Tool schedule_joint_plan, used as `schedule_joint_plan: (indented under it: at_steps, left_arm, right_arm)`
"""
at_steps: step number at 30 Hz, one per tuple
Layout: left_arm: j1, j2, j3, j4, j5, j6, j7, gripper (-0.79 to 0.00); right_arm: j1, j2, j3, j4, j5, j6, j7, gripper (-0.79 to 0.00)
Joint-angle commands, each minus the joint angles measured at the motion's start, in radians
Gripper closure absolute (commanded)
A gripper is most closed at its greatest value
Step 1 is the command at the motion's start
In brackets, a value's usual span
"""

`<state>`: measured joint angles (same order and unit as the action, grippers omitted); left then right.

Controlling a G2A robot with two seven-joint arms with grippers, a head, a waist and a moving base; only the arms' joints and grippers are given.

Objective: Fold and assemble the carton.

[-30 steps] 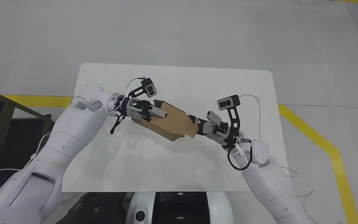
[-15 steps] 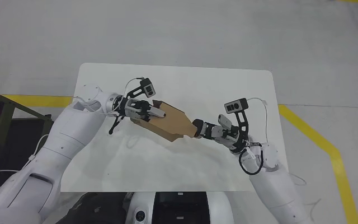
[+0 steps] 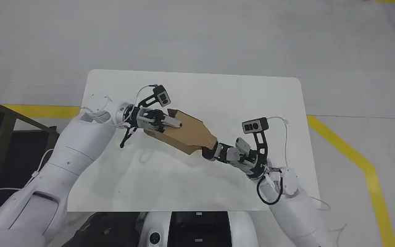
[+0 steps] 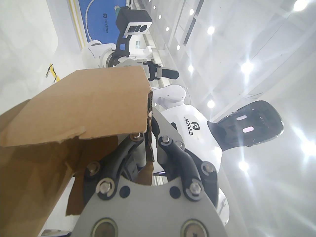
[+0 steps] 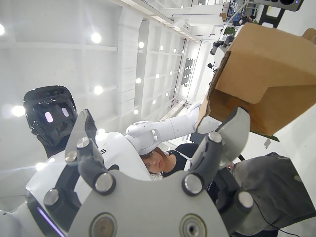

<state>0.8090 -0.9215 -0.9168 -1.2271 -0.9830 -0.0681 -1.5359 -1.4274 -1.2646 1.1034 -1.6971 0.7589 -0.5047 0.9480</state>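
Note:
A brown carton (image 3: 188,131) is held slanted over the middle of the white table (image 3: 247,92), between my two arms. My left gripper (image 3: 168,121) is at its far-left end, and in the left wrist view this gripper (image 4: 149,139) is shut on a cardboard flap of the carton (image 4: 81,104). My right gripper (image 3: 213,152) sits at the carton's near-right end. In the right wrist view it (image 5: 160,122) stands open, with one finger (image 5: 237,122) against the flaps at the open end of the carton (image 5: 266,75) and the other finger (image 5: 85,127) well apart from it.
The table has bare surface along its far side and toward its front edge (image 3: 185,207). A yellow floor line (image 3: 352,154) runs beside the table's right side. A dark frame (image 3: 9,123) stands off the table's left side.
My right arm has swung toward the table's front, and its gripper has slid along the carton's near-right end. The left gripper has kept its hold, almost still.

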Motion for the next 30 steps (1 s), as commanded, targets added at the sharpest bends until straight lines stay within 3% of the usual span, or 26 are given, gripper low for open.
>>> schedule_joint_plan:
  at_steps: [1, 11, 30]
  left_arm:
    - [0.001, -0.001, -0.001, 0.001, -0.002, 0.0, 0.0, 0.0]
    - [0.005, -0.005, -0.007, 0.002, -0.006, -0.001, 0.0, 0.0]
    - [0.008, -0.008, -0.007, -0.01, 0.005, 0.0, 0.0, 0.0]
  right_arm:
    - [-0.004, -0.003, -0.008, -0.006, -0.031, -0.035, -0.026, -0.785]
    - [0.008, -0.01, -0.026, -0.007, -0.079, -0.077, -0.094, -0.785]
    - [0.058, -0.025, -0.086, 0.037, -0.07, -0.066, -0.087, -0.785]
